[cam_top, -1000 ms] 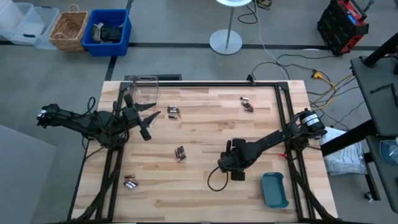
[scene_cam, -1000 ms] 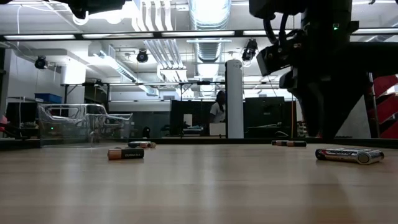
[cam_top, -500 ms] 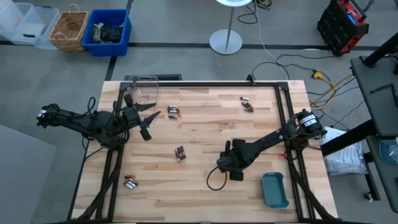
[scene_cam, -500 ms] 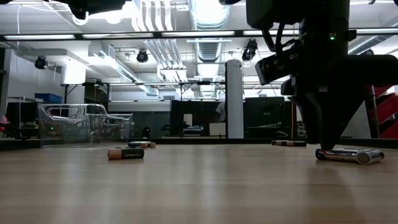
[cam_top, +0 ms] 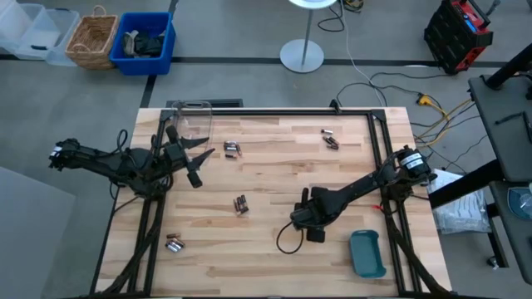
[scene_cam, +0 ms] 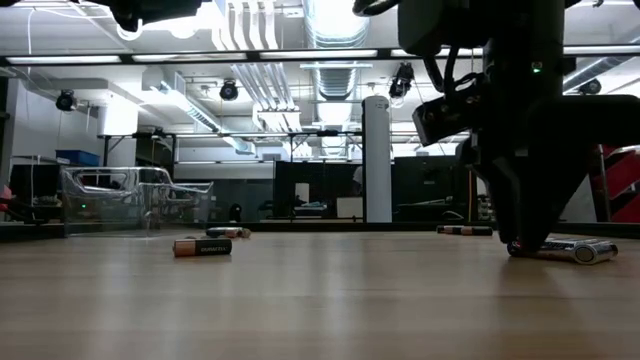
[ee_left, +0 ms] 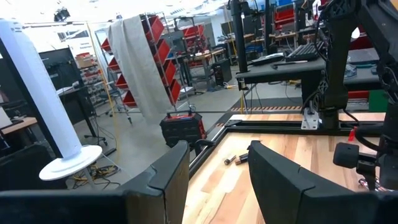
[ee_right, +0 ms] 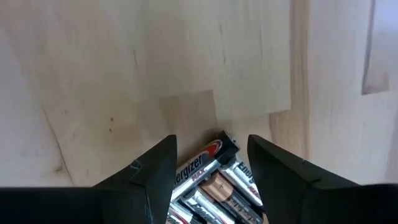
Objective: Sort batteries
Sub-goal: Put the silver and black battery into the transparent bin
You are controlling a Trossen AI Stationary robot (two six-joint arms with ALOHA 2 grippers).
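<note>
My right gripper [cam_top: 308, 223] stands low over the table's near middle, open, pointing down. In the right wrist view its fingers straddle a small pile of batteries [ee_right: 211, 175], silvery and coppery cells lying side by side on the wood. In the low view its fingertip [scene_cam: 522, 240] reaches down to the table beside those batteries [scene_cam: 562, 248]. Other batteries lie in small groups [cam_top: 232, 149], [cam_top: 331, 139], [cam_top: 241, 204], [cam_top: 173, 243]. My left gripper [cam_top: 199, 164] waits open at the table's left, holding nothing. My right gripper comes at the battery pile from above, one finger [ee_right: 152, 168] on each side of it. The batteries lie flat on the table. I cannot tell whether the fingers touch them.
A clear plastic box [cam_top: 191, 119] stands at the far left of the table. A teal tray [cam_top: 367, 253] lies at the near right corner. A dark cable loop [cam_top: 287, 241] lies beside my right gripper. Bare wood stretches between the battery groups.
My right gripper has gone down toward the table until its fingertips reach the level of the batteries below it. The batteries have not moved.
</note>
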